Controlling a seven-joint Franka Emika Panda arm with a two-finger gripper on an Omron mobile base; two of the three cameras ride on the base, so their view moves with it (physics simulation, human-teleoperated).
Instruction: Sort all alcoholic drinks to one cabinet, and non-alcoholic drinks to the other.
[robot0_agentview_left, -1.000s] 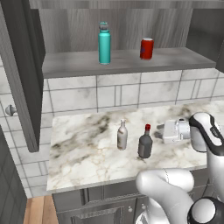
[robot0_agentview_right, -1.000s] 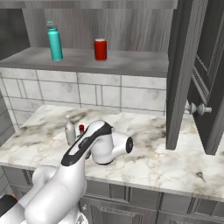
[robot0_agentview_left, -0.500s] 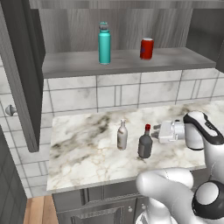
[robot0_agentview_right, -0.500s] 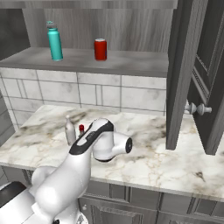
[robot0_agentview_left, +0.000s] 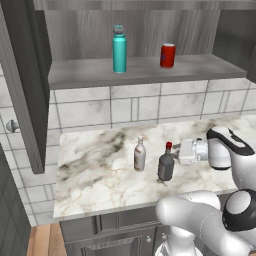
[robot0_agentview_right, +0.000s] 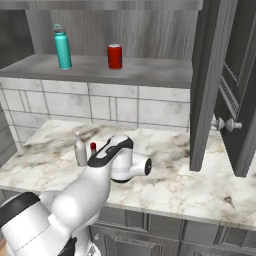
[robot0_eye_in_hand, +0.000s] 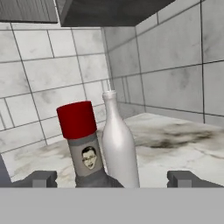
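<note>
My dark grey bottle (robot0_eye_in_hand: 89, 164) wears a red cap (robot0_eye_in_hand: 77, 119) and a pale portrait label, with a beige-white bottle (robot0_eye_in_hand: 117, 144) at its two o'clock. Above my veined white-and-grey marble counter (robot0_agentview_left: 100, 175), a teal bottle (robot0_agentview_left: 119, 49) and red can (robot0_agentview_left: 167, 55) top a grey shelf (robot0_agentview_left: 145, 71).

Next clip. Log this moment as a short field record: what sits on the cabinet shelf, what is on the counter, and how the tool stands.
shelf: teal bottle and red soda can, upright, apart
counter: pale long-necked bottle and dark red-capped bottle, upright, side by side
tool: open, level with the dark red-capped bottle, which stands between its fingertips, not gripped
cabinet doors: open
</note>
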